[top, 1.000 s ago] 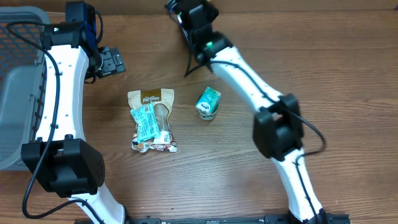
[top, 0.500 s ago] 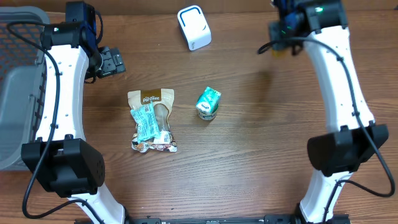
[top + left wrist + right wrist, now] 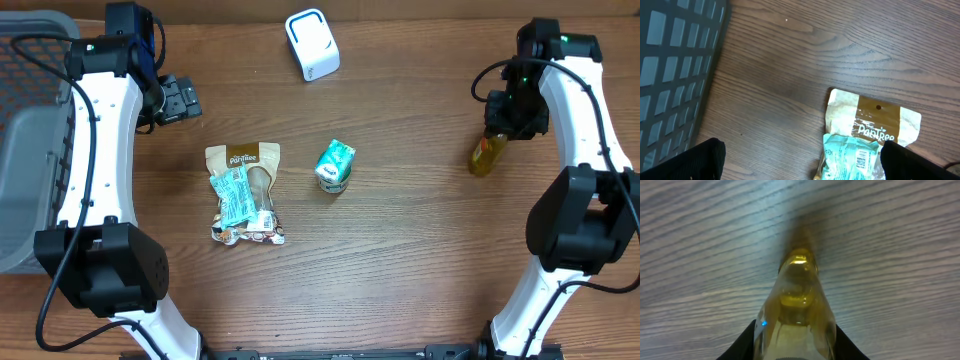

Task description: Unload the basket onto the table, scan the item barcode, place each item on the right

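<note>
Fingers (image 3: pixel 740 347) of the right gripper (image 3: pixel 502 128) are clamped on a bottle (image 3: pixel 484 156) of clear yellow liquid, one dark finger on either side of its body in the right wrist view. The bottle points away from the gripper toward the wooden table (image 3: pixel 400 260), its narrow far end over a dark shadow on the grain. Whether that end touches the wood cannot be told. From overhead the bottle sits over the right side of the table, slanting down and to the left from the gripper.

Well apart from it, at the far edge of the table near the middle, stands a white scanner (image 3: pixel 312 44) — a small rounded box, set slightly askew. Nearer the centre stands a round tin with a teal packet on top, alone on the wood. Beside it, to the left and not touching it, is a tan and brown snack pouch (image 3: pixel 246 160) lying flat, with a teal packet (image 3: pixel 232 197) resting on top of it; the left wrist view shows a barcode printed on that packet.

The left gripper (image 3: pixel 183 100) hangs over the far left part of the table with its fingers spread wide and nothing between them — its two dark fingertips frame the bottom corners of the left wrist view. A grey basket (image 3: pixel 25 150) with a grid wall fills the left edge, just beside the left arm.
</note>
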